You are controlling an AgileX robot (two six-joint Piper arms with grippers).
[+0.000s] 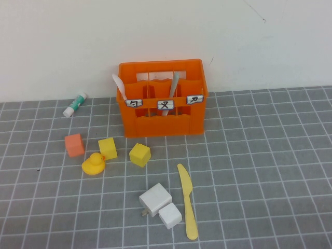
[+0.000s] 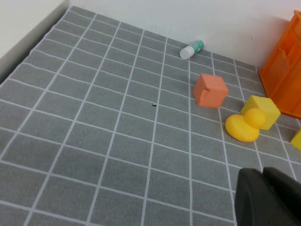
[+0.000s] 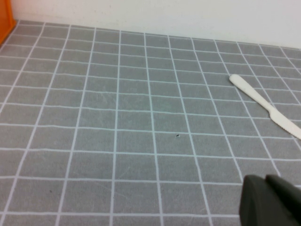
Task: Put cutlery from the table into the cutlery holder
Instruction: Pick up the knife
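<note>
A knife [image 1: 187, 201] is on the table [image 1: 270, 171], lying flat in the lower centre of the high view, blade end up-frame, just right of two white blocks [image 1: 161, 205]. It is pale yellow, slim and long. Neither arm appears in the high view. The left gripper [image 2: 268, 197] shows only as a dark tip at the lower right of its wrist view, pressed together and empty; the right gripper [image 3: 273, 202] likewise, with another, white knife at the right edge of its view. Next, I judge, one gripper must spread and pinch the thin handle. Farther up, the holder [image 1: 162, 98] already holds the spoon [image 1: 119, 85] and fork [image 1: 173, 88].
</note>
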